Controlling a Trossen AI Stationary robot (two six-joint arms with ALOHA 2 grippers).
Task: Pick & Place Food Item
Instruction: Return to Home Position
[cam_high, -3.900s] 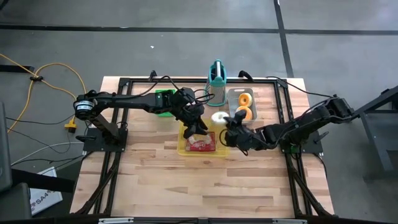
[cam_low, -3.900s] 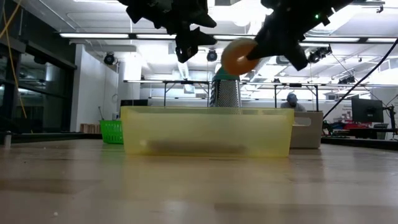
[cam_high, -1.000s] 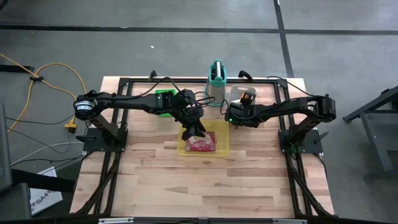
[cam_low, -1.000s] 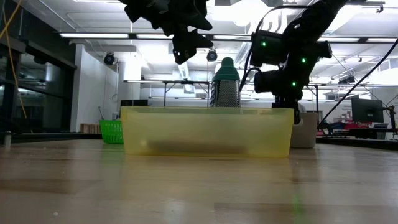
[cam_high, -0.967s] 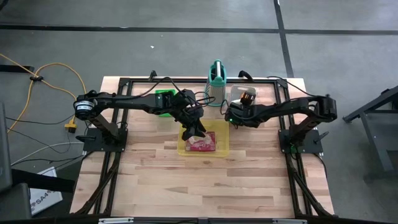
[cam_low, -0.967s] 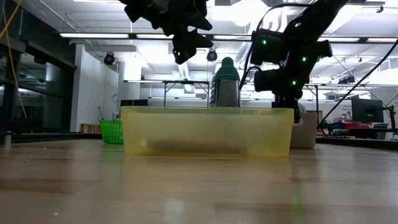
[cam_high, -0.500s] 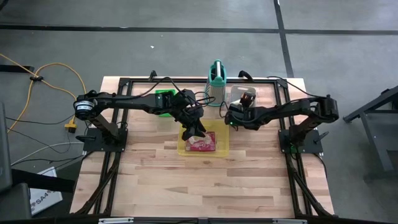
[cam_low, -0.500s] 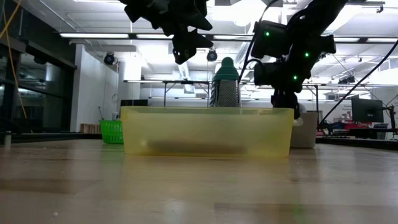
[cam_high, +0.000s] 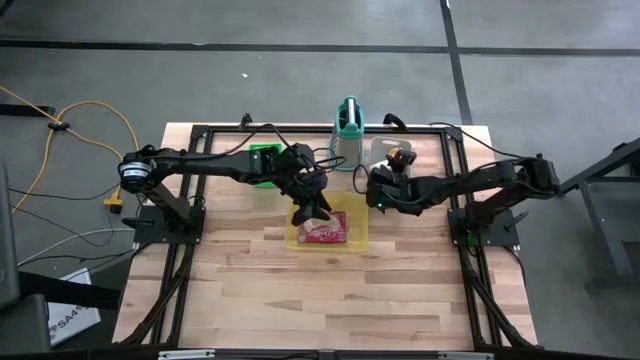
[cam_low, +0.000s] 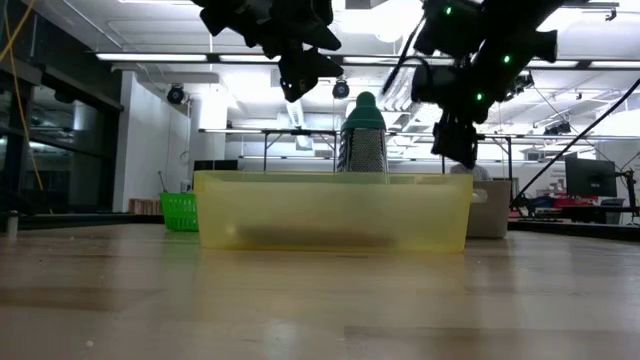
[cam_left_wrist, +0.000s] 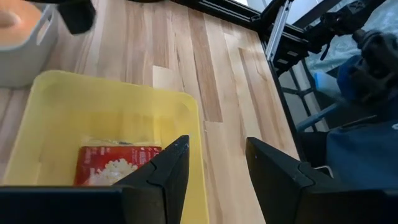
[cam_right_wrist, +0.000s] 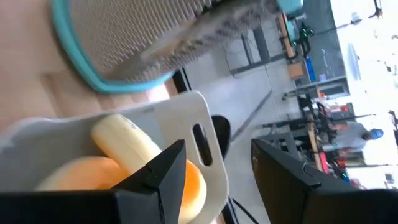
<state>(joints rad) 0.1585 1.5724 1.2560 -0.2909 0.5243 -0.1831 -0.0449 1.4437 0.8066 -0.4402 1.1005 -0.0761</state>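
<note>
Yellow bin (cam_high: 358, 236) set centre frame on wooden table (cam_high: 300, 290); red food packet (cam_high: 322, 233) laid inside. Left gripper (cam_high: 314, 207) hovered over yellow bin's left part, jaws parted, nothing held. Right gripper (cam_high: 374, 183) held just off yellow bin's upper right corner, at lower edge of gray bin (cam_high: 379, 150), jaws parted, empty. Orange donut (cam_right_wrist: 74, 177) and white donut (cam_right_wrist: 124, 146) seen inside gray bin, touching. Teal grater (cam_high: 348, 122) stood upright just left of gray bin, upper centre. Green basket (cam_high: 264, 160) farther left, partly hidden by left arm.
</note>
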